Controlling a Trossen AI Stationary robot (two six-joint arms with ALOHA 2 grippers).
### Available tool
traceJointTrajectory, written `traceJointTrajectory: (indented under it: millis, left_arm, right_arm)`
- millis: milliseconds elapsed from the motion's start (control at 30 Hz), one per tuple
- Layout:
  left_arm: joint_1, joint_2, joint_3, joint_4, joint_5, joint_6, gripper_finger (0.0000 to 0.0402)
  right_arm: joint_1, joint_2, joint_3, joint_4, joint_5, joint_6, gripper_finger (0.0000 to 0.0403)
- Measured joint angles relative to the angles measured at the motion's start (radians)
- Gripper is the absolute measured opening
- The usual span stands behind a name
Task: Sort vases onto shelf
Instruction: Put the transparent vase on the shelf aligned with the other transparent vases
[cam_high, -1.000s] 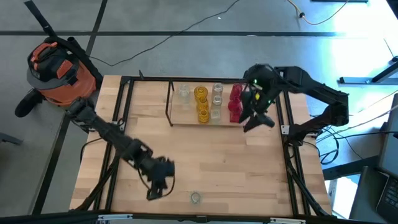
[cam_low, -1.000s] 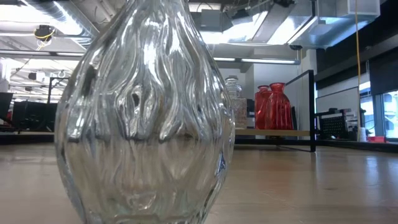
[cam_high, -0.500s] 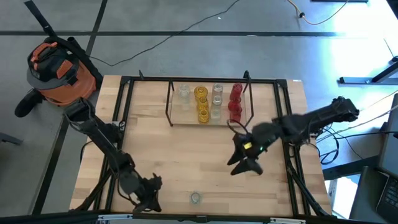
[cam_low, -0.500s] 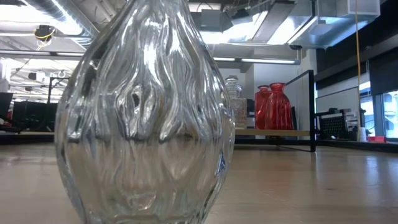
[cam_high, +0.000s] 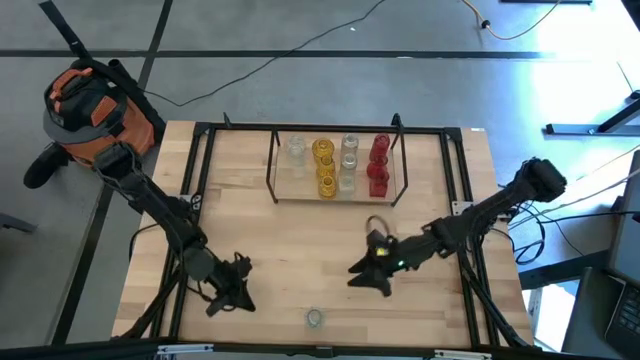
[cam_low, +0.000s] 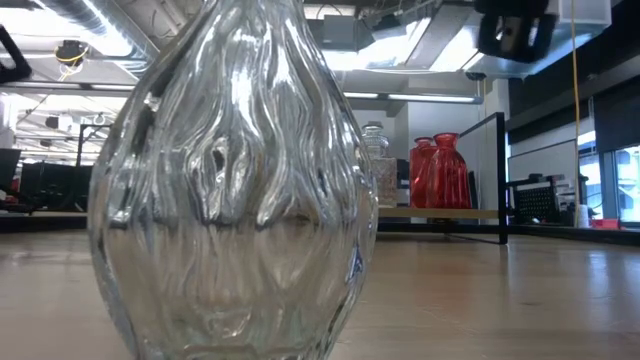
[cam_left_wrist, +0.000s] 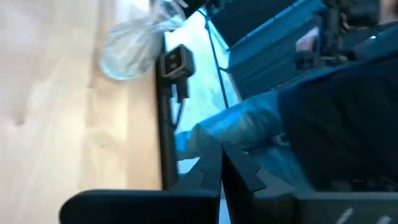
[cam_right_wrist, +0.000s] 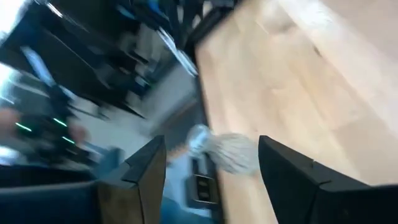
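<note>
One clear ribbed vase (cam_high: 315, 318) (cam_low: 230, 180) stands on its base near the table's near edge, filling the low view. It also shows as the clear vase (cam_left_wrist: 134, 46) in the left wrist view and the clear vase (cam_right_wrist: 227, 152) in the right wrist view. The shelf (cam_high: 272, 170) at the far middle carries several vases: clear ones (cam_high: 296, 150), yellow (cam_high: 325, 165), clear (cam_high: 348, 165) and red (cam_high: 378, 163) (cam_low: 440, 170). My right gripper (cam_high: 358, 275) (cam_right_wrist: 217, 180) is open, right of and beyond the lone vase, pointing at it. My left gripper (cam_high: 228, 290) (cam_left_wrist: 221, 168) is shut, to the vase's left.
Black rails (cam_high: 200, 200) run along the tabletop's left and right sides and its far edge. An orange and grey vacuum (cam_high: 90, 110) stands on the floor off the far left corner. Bare wood (cam_high: 300, 240) lies between the shelf and the lone vase.
My right gripper has left the red vases at the shelf's right end and swung toward the near edge and the table's left, ending close to the lone clear vase. My left gripper has dipped toward the near edge, then come back a little, ending farther left.
</note>
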Motion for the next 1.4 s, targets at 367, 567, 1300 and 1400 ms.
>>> traceJointTrajectory:
  millis: [367, 567, 1300, 1400]
  left_arm:
    - [0.120, -0.032, -0.038, 0.003, -0.010, 0.028, 0.0000]
    - [0.221, -0.032, -0.038, 0.027, 0.090, 0.041, 0.0000]
    - [0.221, 0.127, -0.036, 0.210, 0.043, 0.002, 0.0000]
    - [0.169, 0.194, 0.003, 0.292, 0.019, 0.020, 0.0000]
  right_arm:
    - [-0.036, 0.305, 0.489, -0.552, -0.064, -0.219, 0.0211]
    - [-0.064, 0.379, 0.552, -0.568, -0.180, -0.304, 0.0211]
    - [-0.020, 0.484, 0.552, -0.439, -0.148, -0.458, 0.0204]
    - [0.000, 0.518, 0.552, -0.390, -0.142, -0.459, 0.0189]
